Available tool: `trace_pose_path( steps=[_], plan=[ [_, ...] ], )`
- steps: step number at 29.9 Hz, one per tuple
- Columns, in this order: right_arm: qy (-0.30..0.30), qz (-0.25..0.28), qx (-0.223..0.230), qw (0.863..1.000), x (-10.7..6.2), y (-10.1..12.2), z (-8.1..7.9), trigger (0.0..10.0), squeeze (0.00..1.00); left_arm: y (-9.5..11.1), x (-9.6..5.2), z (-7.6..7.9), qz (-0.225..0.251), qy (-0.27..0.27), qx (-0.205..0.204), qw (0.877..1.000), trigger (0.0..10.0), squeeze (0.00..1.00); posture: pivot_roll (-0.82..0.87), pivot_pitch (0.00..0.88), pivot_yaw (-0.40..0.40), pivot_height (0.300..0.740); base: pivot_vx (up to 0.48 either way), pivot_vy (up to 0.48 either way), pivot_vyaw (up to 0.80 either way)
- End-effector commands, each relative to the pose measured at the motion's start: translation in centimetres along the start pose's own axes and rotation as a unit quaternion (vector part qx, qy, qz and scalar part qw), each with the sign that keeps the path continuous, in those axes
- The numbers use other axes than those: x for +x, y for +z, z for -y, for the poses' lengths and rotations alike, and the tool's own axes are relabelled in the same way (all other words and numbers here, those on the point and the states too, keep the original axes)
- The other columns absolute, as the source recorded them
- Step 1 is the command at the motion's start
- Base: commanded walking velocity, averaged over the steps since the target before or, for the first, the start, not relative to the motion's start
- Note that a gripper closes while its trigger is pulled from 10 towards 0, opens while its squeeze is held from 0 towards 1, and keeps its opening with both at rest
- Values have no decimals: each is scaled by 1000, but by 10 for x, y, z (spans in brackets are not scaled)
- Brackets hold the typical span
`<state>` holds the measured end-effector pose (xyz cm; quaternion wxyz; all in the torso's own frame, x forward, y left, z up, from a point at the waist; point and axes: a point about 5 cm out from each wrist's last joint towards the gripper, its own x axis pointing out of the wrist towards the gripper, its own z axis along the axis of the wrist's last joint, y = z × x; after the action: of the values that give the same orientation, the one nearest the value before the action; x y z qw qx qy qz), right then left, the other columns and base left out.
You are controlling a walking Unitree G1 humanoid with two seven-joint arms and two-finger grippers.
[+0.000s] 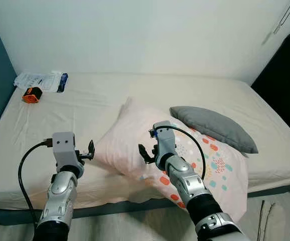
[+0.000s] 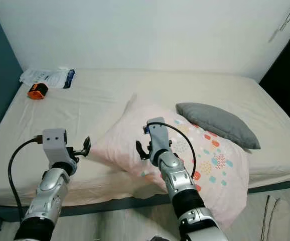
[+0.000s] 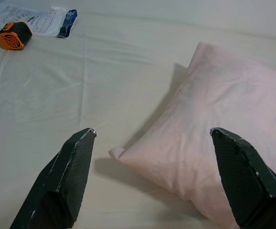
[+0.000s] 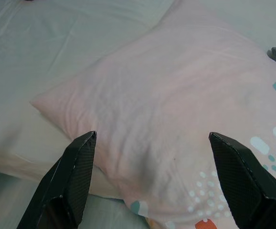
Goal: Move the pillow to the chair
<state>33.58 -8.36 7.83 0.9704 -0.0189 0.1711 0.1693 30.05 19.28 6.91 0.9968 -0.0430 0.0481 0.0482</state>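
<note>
A large pink pillow [image 1: 127, 138], with coloured dots on its right half, lies on the bed near the front edge, and its right end hangs over that edge. My left gripper [image 1: 91, 149] is open, well above the sheet just left of the pillow's left corner [image 3: 116, 152]. My right gripper [image 1: 145, 153] is open above the pillow's front part, with the pink cloth [image 4: 166, 105] between and beyond its fingers. Neither gripper holds anything.
A grey pillow [image 1: 215, 126] rests against the pink one's far right side. An orange object [image 1: 31, 95] and a plastic package [image 1: 40, 80] lie at the bed's far left corner. The beige sheet [image 1: 85, 108] is bare between these and the pink pillow. A black shape [image 1: 285, 70] stands at the right.
</note>
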Motion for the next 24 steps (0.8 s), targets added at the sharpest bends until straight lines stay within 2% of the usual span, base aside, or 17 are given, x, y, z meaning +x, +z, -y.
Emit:
trace_pose_path(
  steps=[1,8,22,24],
  plan=[
    [-6,-12,15,1000,-1,-7,4,10000,0,-7,-2,3,-15,-9,1,1000,10000,0,44,74,-104,712,0,0,0],
    [-4,-12,17,1000,-2,-8,3,10000,0,-8,-3,5,-16,-17,7,1000,10000,0,45,64,-105,712,0,-91,0],
    [-4,-14,19,1000,-2,-9,3,10000,0,-9,-4,5,-19,-17,6,1000,10000,0,45,64,-105,712,0,-478,0],
    [-4,-14,19,1000,-2,-9,3,10000,0,-11,-4,5,-25,-14,-1,1000,10000,0,44,68,-105,712,0,0,0]
  ],
)
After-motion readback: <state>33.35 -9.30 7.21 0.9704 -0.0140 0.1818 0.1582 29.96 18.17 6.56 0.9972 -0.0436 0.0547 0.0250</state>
